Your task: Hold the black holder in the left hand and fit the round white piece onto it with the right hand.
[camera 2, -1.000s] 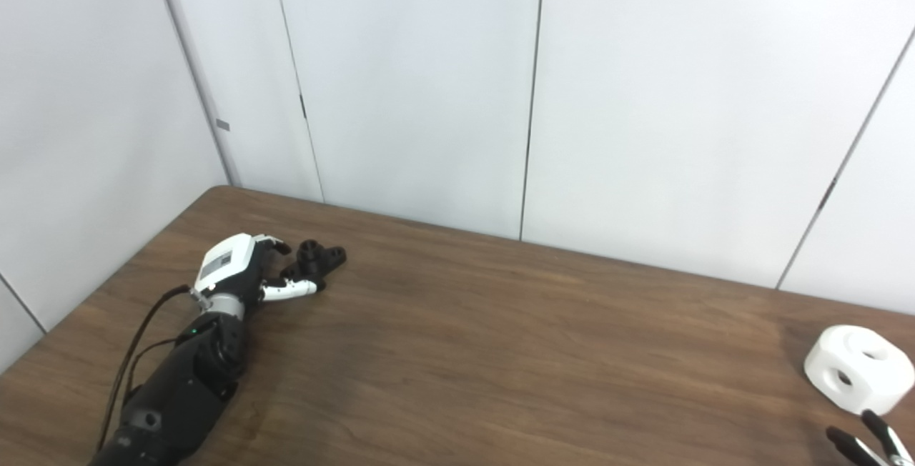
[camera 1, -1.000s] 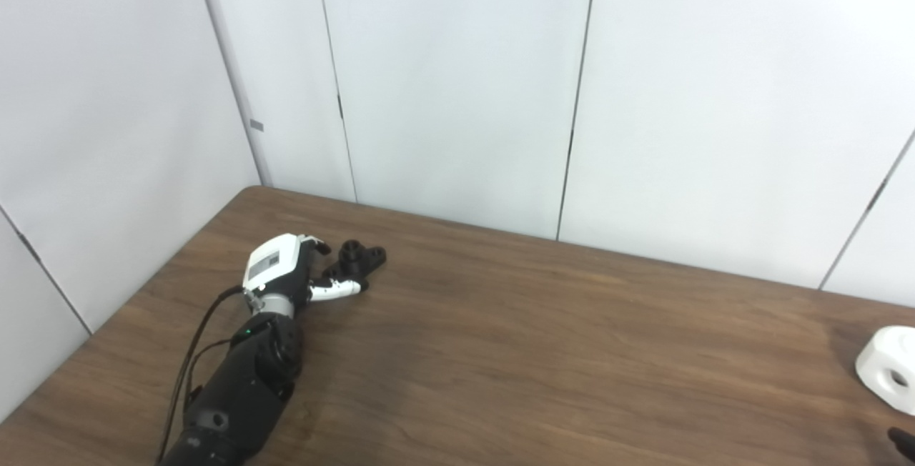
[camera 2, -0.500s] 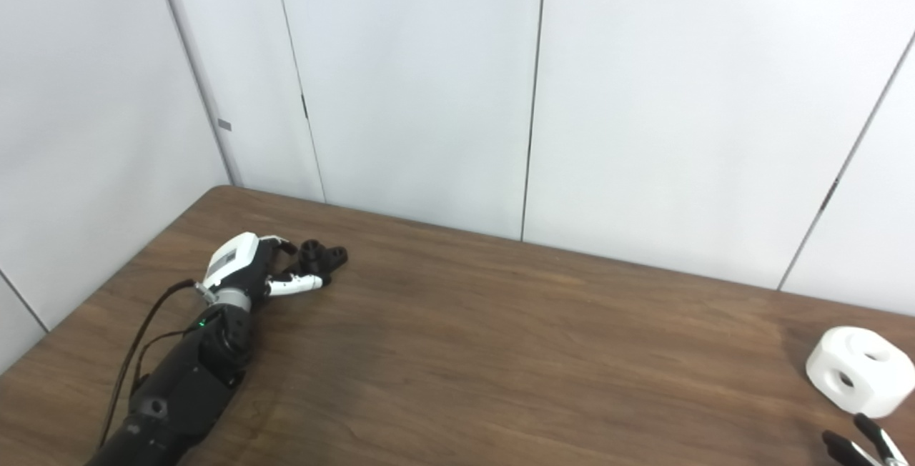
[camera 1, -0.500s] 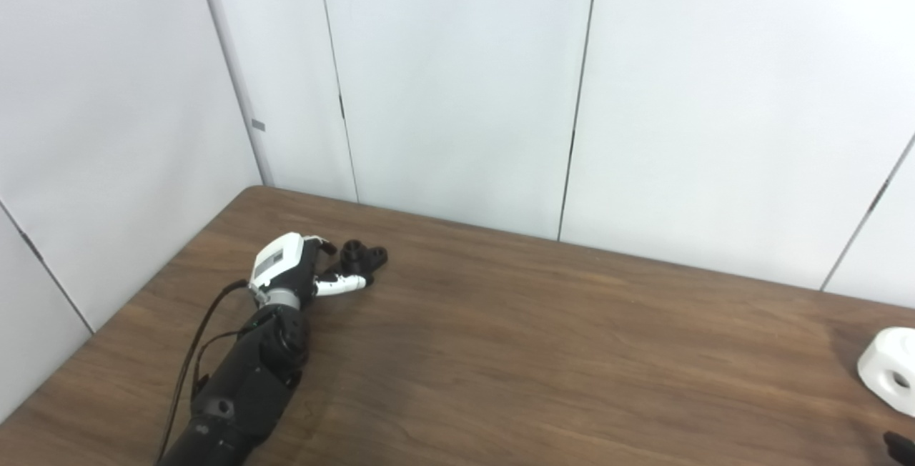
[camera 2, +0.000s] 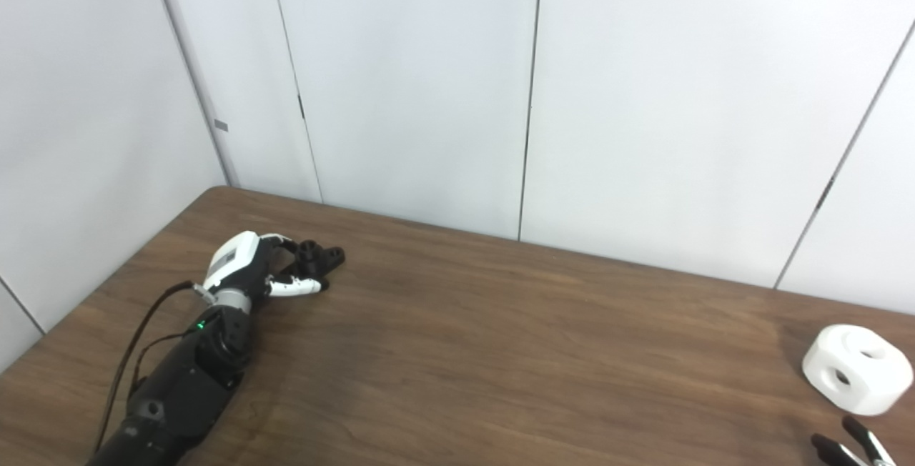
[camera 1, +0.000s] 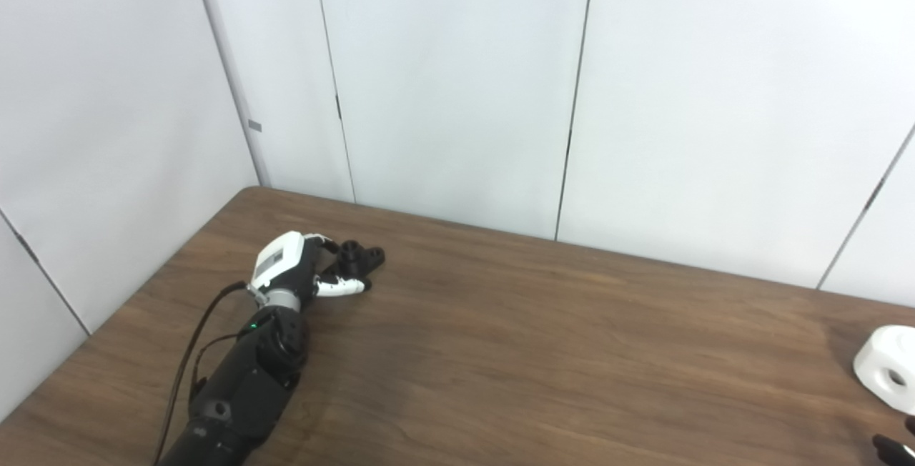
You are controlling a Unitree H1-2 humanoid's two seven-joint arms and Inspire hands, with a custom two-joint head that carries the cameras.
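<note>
Left hand [camera 1: 289,271] fingers [camera 1: 342,285] spread around the black holder [camera 1: 359,257] to grasp it; right hand [camera 2: 851,444], at five o'clock, fingers apart near the round white piece [camera 2: 856,369].

Bright, even light; soft shadows on the brown table [camera 1: 543,352]; the pictures are slightly soft, without glare.

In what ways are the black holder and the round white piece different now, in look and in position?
The black holder is dark, low and small, while the round white piece is pale, thick and bigger, with round holes. The holder lies at the table's far left, at the fingers of the left hand; the white piece sits at the right edge, apart from the right hand. Both rest on the table.
</note>
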